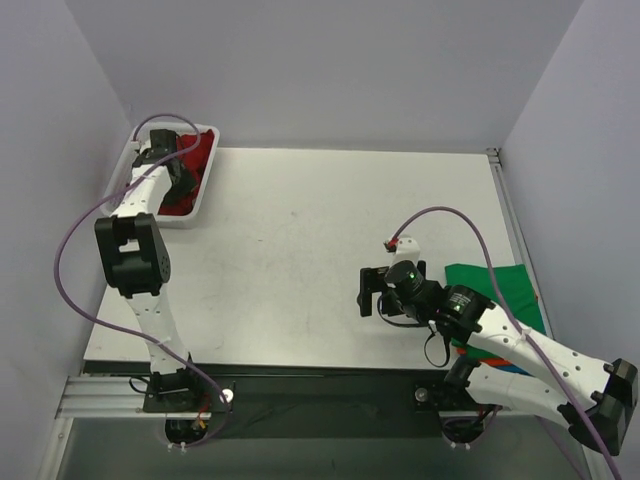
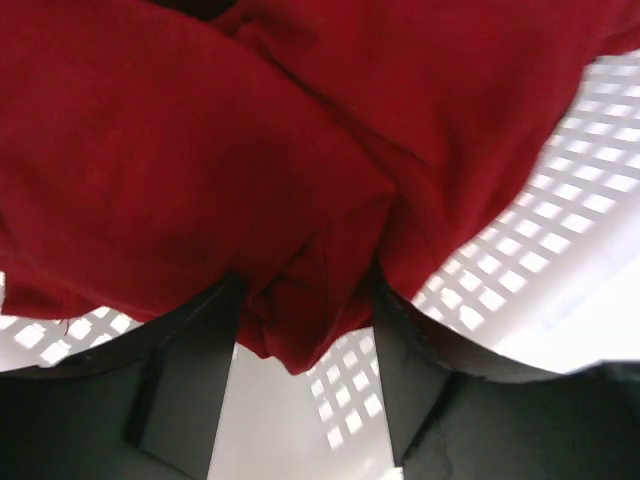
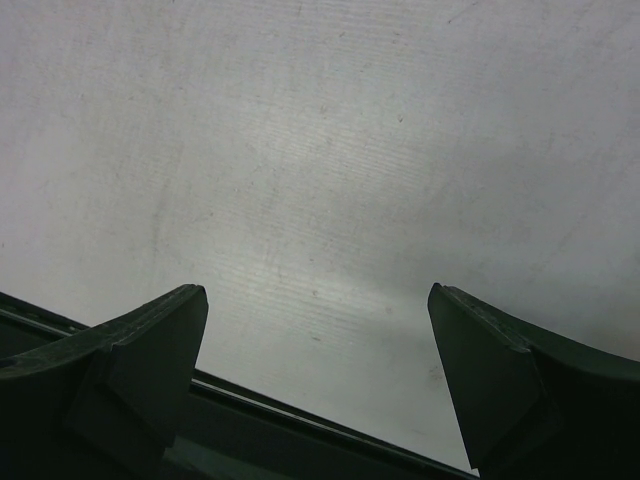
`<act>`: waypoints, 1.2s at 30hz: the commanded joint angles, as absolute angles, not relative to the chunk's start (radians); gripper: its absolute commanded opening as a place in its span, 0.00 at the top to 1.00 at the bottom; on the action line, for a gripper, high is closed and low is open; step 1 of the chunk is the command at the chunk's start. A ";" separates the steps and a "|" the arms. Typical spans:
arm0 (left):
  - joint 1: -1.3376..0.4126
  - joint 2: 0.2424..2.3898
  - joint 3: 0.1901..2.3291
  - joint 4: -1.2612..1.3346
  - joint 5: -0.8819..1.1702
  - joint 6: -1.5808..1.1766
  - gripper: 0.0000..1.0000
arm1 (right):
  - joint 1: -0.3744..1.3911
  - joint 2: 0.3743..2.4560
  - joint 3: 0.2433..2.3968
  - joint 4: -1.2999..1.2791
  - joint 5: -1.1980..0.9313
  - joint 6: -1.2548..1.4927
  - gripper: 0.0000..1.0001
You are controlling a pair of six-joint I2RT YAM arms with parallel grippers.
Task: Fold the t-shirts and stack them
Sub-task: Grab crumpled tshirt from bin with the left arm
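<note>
Deep red t-shirts [image 1: 195,165] lie bunched in the white lattice basket [image 1: 207,190] at the table's far left corner. My left gripper [image 1: 183,172] is down in that basket. In the left wrist view red cloth [image 2: 200,150] fills the top, and a fold of it hangs between the fingers [image 2: 190,380], which stand partly open and are closing on it. A green t-shirt [image 1: 500,285] lies flat at the right edge, partly under my right arm. Left of it, my right gripper [image 1: 372,290] [image 3: 318,295] hangs open over bare table, holding nothing.
The basket's lattice floor [image 2: 560,200] shows beside the red cloth. A small white item with a red mark [image 1: 403,242] sits on top of the right gripper's wrist. Purple cables loop from both arms. Walls close in the table on the left, back and right.
</note>
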State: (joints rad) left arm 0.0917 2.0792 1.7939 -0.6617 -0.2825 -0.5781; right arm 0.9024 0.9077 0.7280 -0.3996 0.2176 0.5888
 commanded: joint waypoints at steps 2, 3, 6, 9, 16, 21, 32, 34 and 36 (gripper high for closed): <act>0.107 2.089 1.858 -0.655 -0.285 -0.591 0.42 | 0.876 0.923 0.707 -0.377 0.204 0.566 0.00; 0.112 2.094 1.867 -0.653 -0.282 -0.591 0.46 | 0.873 0.923 0.704 -0.376 0.196 0.565 0.00; 0.123 2.103 1.905 -0.664 -0.247 -0.586 0.87 | 0.856 0.914 0.695 -0.370 0.183 0.563 0.00; 0.123 2.060 1.928 -0.664 -0.239 -0.568 1.00 | 0.842 0.897 0.692 -0.365 0.163 0.565 0.00; 0.112 1.915 2.048 -0.692 -0.163 -0.535 1.00 | 0.816 0.902 0.687 -0.331 0.149 0.554 0.00; 0.071 1.841 2.155 -0.718 -0.121 -0.492 1.00 | 0.773 0.917 0.699 -0.310 0.114 0.549 0.00; -0.185 1.615 2.395 -0.723 -0.175 -0.397 1.00 | 0.741 0.954 0.790 -0.296 0.138 0.505 0.00; -0.262 1.557 2.379 -0.706 -0.202 -0.388 1.00 | 0.738 0.963 0.814 -0.296 0.137 0.503 0.00; -0.334 1.526 2.370 -0.686 -0.221 -0.376 1.00 | 0.735 0.971 0.828 -0.298 0.140 0.499 0.00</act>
State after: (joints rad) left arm -0.2653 1.5993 2.3447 -0.7593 -0.1711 -0.4206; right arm 0.7441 0.9615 0.7715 -0.3103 0.1192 0.5228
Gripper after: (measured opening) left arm 0.053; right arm 0.999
